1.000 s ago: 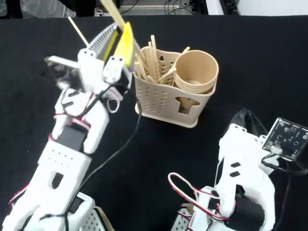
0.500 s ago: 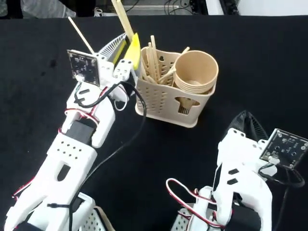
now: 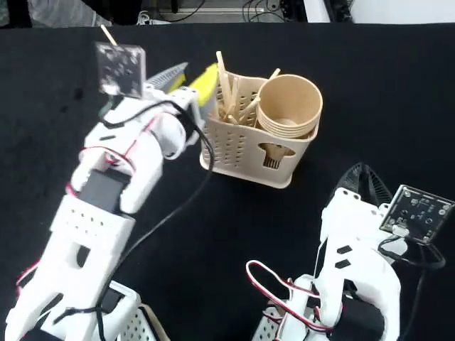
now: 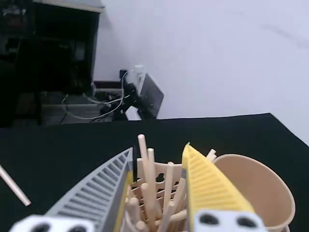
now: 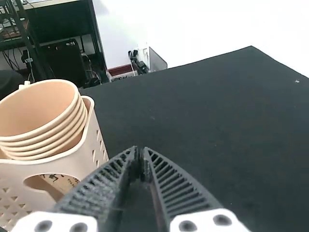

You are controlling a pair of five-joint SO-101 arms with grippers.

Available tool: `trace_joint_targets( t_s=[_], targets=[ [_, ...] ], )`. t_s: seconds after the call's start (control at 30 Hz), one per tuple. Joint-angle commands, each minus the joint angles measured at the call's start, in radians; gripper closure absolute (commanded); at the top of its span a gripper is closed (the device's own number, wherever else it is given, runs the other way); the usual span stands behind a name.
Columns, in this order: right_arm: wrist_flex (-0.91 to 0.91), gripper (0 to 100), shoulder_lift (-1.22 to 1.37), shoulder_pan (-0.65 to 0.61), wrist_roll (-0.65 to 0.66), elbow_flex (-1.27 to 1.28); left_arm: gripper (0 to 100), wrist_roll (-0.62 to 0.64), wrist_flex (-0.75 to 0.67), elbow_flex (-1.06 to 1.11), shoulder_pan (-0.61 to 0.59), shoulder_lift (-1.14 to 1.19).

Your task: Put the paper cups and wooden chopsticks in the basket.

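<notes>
**Black table: L arm at basket, jaws spread, nothing held**

Black cloth table (image 3: 370, 85), beige basket (image 3: 245, 153) near centre-back. Paper cups (image 3: 288, 106) stacked in its right compartment, wooden chopsticks (image 3: 229, 99) bunched upright in the left one.

L arm stretches diagonally from the front-left corner to the basket's left side, wrist cam board tipped up. Left gripper (image 3: 197, 71) sits at the rim of the chopstick compartment. Wrist view: grey and yellow jaws stand wide apart, sticks in the gap below, nothing clamped.

One loose chopstick (image 3: 108, 33) lies on the cloth at the back-left, well apart from the basket.

R arm is folded at front-right. Right gripper (image 3: 362, 174) points to the back, past the basket's right side, near but not touching, jaws pressed together, empty.

Diff vs 0.5–1 s ago: L gripper had a chopstick sticking up out of its jaws, above and left of the basket. Now that stick is out of the jaws, the gripper is lower and tipped toward the compartment, and the cam board has swung back-left. R arm approx same spot, basket and cups unmoved.
</notes>
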Motion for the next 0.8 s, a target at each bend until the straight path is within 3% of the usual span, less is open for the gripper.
trace_joint_targets(
  t_s=[0.0,0.17,0.27,0.37,0.6,0.77],
  targets=[
    [-0.02,97.6,0.001,-0.011,0.009,-0.002,83,-0.032,0.279,-0.288,-0.065,-0.012],
    [-0.02,97.6,0.001,-0.012,0.009,-0.001,83,-0.052,0.514,-0.509,-0.148,-0.005],
    [-0.02,97.6,0.001,-0.011,0.011,-0.001,83,-0.055,0.519,-0.524,-0.14,-0.017],
    [-0.02,97.6,0.001,-0.009,0.011,-0.001,83,-0.063,0.526,-0.526,-0.219,-0.012],
    [-0.034,97.6,0.001,-0.011,0.011,0.01,83,-0.301,0.664,-0.437,-0.475,0.164],
    [-0.04,97.6,0.001,-0.011,0.011,0.016,83,-0.451,0.776,-0.455,-0.558,0.433]
  ],
)
